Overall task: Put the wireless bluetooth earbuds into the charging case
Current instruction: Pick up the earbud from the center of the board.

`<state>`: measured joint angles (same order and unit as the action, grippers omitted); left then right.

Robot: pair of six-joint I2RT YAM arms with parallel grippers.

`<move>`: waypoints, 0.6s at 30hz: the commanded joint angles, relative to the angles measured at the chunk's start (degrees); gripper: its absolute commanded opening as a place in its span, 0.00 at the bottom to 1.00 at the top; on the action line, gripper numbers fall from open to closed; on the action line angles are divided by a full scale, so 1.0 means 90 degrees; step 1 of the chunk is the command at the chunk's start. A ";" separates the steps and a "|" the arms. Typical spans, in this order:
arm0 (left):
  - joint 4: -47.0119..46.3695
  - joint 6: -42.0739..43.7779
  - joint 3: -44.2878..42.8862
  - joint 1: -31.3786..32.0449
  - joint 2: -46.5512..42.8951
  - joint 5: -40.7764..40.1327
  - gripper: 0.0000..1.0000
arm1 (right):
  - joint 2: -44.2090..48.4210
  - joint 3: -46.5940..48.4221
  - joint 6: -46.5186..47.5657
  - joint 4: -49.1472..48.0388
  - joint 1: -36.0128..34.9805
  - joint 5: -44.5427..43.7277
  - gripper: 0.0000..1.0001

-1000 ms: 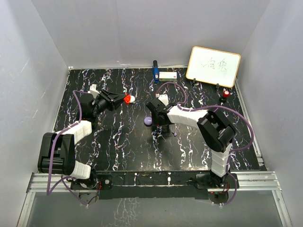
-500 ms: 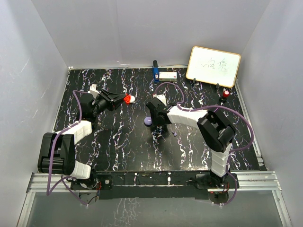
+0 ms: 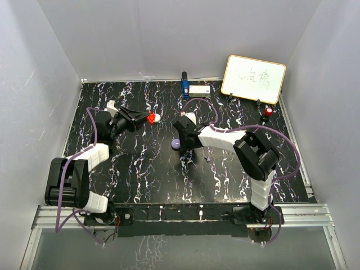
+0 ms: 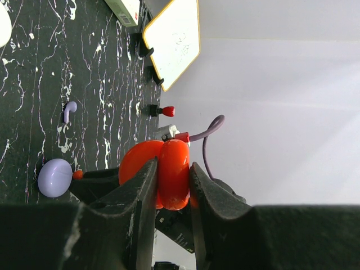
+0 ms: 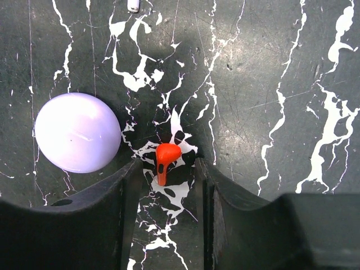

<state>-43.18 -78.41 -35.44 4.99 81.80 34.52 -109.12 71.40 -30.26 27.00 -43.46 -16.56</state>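
A red charging case [image 4: 169,183], hinged open, is held above the table, and my left gripper [image 4: 172,164] is shut on one of its halves; from above the case [image 3: 151,118] shows at the left gripper [image 3: 145,119]. A tiny red earbud [image 5: 166,159] lies on the table between the fingers of my right gripper [image 5: 167,171]. That gripper is open, with a gap on both sides of the earbud. From above, the right gripper [image 3: 181,147] is low over the table's middle. A purple earbud [image 3: 208,159] lies to its right.
A round purple case [image 5: 77,132] sits just left of the right gripper's left finger. A white case [image 3: 158,117] lies beside the held red one. At the back stand a whiteboard [image 3: 253,79], a red-capped object [image 3: 269,112], a white box [image 3: 199,89] and a blue object [image 3: 185,84].
The right arm's head has shifted slightly left and toward the back over the purple case's side. The left arm and the red case have not moved.
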 commanded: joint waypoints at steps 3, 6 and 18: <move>-0.0078 0.0022 0.0071 -0.0038 -0.0241 0.0099 0.00 | -0.0101 0.0119 -0.0148 -0.0135 0.0120 0.0144 0.38; -0.0095 0.0025 0.0092 -0.0035 -0.0241 0.0099 0.00 | -0.0136 0.0281 -0.0125 0.0058 0.0154 0.0181 0.37; -0.0133 -0.0011 0.0128 -0.0047 -0.0271 0.0117 0.00 | -0.0463 0.0804 -0.0104 0.0793 0.0196 0.0504 0.34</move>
<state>-43.24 -78.46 -34.59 4.97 81.80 34.52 -111.55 75.96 -30.50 31.70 -41.85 -13.21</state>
